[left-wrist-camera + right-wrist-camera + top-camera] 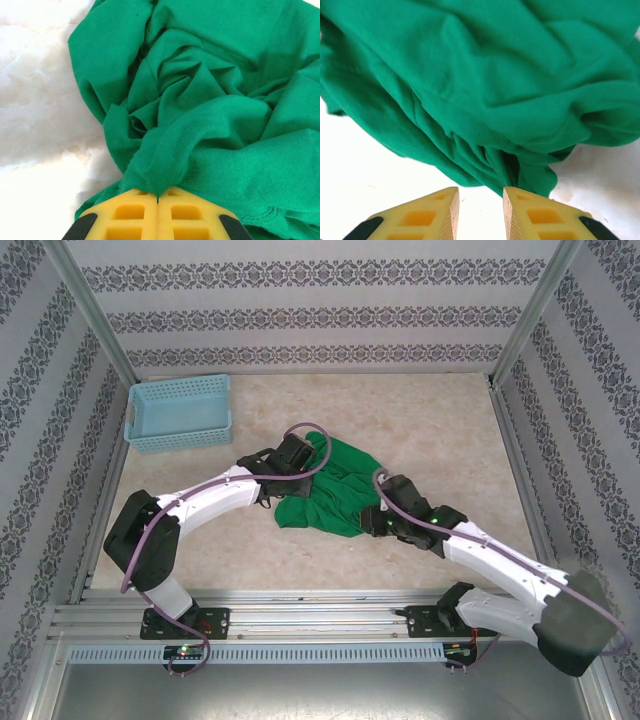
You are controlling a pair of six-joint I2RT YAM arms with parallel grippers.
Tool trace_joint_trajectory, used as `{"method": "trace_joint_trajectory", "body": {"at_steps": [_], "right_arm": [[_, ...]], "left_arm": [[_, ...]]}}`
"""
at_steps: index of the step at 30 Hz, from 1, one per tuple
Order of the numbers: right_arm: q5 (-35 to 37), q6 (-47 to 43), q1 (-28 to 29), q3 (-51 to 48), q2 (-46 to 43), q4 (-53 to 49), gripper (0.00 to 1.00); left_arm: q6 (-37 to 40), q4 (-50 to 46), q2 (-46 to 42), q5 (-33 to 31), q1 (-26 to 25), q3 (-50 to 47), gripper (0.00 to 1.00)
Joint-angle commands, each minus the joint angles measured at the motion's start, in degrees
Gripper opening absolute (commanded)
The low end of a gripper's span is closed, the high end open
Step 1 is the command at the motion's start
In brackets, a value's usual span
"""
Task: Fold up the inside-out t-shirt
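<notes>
Item: inside-out t-shirt (335, 490), green, crumpled, at the middle of the surface (430, 420). The light blue basket (180, 415) lies apart at its 10 o'clock.
Tool: left pincer (157, 196), closed, pinching a bunched fold at the shirt's 10 o'clock edge.
Tool: right pincer (480, 197), narrow gap, tips just short of the cloth at the shirt's 4 o'clock edge.

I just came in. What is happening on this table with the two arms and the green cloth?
Two robot arms are working on a green t-shirt. It lies crumpled in a heap near the middle of the table and is not yet folded. The left fingers are closed and pinch a bunch of the cloth. The right fingers stand apart at the shirt's right side, with the cloth just ahead of them and nothing held. A light blue basket sits at the far left, apart from the shirt.
</notes>
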Motion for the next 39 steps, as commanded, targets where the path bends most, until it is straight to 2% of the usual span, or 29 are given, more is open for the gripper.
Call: {"method": "trace_joint_trajectory", "body": {"at_steps": [1, 5, 13, 18, 21, 24, 26, 27, 30, 35, 39], "right_arm": [[4.36, -1.02, 2.61, 1.22, 2.41, 1.17, 0.3], [5.39, -0.77, 3.85, 1.92, 6.71, 3.62, 0.3], [15.52, -2.79, 4.01, 6.38, 14.98, 4.53, 0.38], [16.18, -4.24, 3.86, 9.6, 20.99, 5.12, 0.43], [15.74, -4.26, 3.84, 10.92, 23.51, 5.4, 0.37], [14.2, -4.69, 4.18, 11.34, 23.07, 5.41, 0.17], [13.3, -5.16, 4.58, 10.87, 20.86, 4.89, 0.03], [12.89, -5.41, 4.84, 10.36, 19.43, 4.79, 0.0], [10.04, -6.69, 5.6, 7.3, 12.66, 4.95, 0.0], [3.61, -7.31, 6.16, 0.71, -4.61, 5.32, 0.0], [3.3, -4.55, 5.7, -3.96, -17.9, 4.89, 0.0]], "left_arm": [[1.6, 1.2, -1.11, -1.19, -0.28, -0.63, 0.0], [1.57, 1.2, -1.12, -1.19, -0.28, -0.65, 0.0], [1.62, 1.38, -1.48, -1.19, -0.29, -1.24, 0.0], [1.71, 1.38, -1.92, -1.17, -0.28, -1.46, 0.0], [1.88, 1.46, -2.19, -1.36, -0.28, -1.5, 0.0], [1.98, 1.21, -1.89, -2.05, -0.28, -1.38, 0.0], [1.9, 0.66, -1.34, -2.9, -0.28, -1.04, 0.0], [1.78, 0.23, -1.0, -3.55, -0.28, -0.78, 0.0], [1.46, -1.73, 0.83, -5.24, 0.21, 1.06, 0.0], [0.02, -4.91, 4.59, -5.67, 1.96, 4.88, 0.0], [-1.07, -6.15, 6.64, -5.28, 3.43, 6.85, 0.0]]}}
